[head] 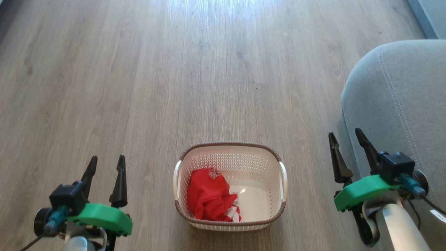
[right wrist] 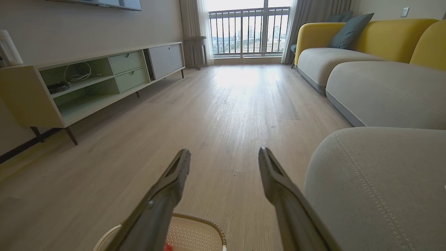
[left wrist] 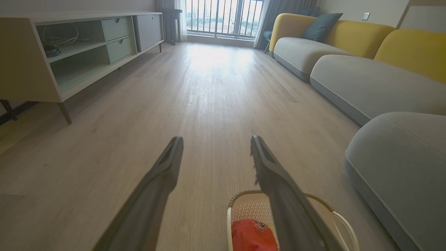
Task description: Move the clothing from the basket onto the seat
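Both grippers stand spread and empty: the left gripper [head: 107,158] hangs left of the basket [head: 230,144], the right gripper [head: 345,132] at the seat's [head: 400,97] edge. By my judgement nothing is moved yet. The clothing [head: 209,195] lies bunched in the basket's left half, between the grippers, nearer the left one.

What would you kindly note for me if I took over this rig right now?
Left gripper: open, holding nothing, off the left side of the basket.
Right gripper: open, holding nothing, beside the edge of the seat.
Clothing: bunched in the basket's left half; the basket stands on the floor, with the seat to its right.
Done: nothing so far.
Left: grasp the clothing, lift it out, lay it on the seat.
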Tool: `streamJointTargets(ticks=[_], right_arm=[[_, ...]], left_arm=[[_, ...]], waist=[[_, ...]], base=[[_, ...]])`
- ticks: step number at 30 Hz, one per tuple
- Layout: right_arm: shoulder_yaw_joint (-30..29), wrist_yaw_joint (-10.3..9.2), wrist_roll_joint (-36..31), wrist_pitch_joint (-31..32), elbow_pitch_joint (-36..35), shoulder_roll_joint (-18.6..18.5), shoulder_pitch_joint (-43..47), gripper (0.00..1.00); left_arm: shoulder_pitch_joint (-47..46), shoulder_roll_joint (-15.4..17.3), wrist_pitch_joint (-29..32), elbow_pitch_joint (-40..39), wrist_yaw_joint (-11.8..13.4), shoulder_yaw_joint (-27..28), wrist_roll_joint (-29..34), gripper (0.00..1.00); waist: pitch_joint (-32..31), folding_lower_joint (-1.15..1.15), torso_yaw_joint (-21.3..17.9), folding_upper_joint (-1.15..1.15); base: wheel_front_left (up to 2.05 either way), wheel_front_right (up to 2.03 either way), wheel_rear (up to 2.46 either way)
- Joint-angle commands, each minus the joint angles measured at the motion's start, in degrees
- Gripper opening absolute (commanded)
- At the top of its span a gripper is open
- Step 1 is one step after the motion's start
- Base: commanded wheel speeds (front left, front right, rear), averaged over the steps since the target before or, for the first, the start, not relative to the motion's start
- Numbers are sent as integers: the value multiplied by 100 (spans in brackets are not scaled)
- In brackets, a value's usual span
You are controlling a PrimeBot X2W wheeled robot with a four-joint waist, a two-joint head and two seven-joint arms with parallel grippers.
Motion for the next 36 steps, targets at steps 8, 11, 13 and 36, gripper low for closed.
streamJointTargets(ticks=[8,11,13,36], right_arm=[[150,-2,16,-52,-100,49,-3,100],[143,-2,19,-52,-98,56,-2,100],[146,-2,22,-52,-96,61,-7,100],[189,-2,-112,-52,-833,121,-1029,100]], left_arm=[[-73,29,-29,-204,108,77,-39,100],[-50,29,-29,-190,111,41,-51,100],[-40,28,-29,-184,114,17,-52,100],[-901,28,-29,429,-27,-923,-35,100]], waist=[[-62,1,11,0],[-53,1,9,0],[-38,1,3,0],[1911,1,-314,0]], base=[[0,0,0],[0,0,0],[0,0,0],[0,0,0]])
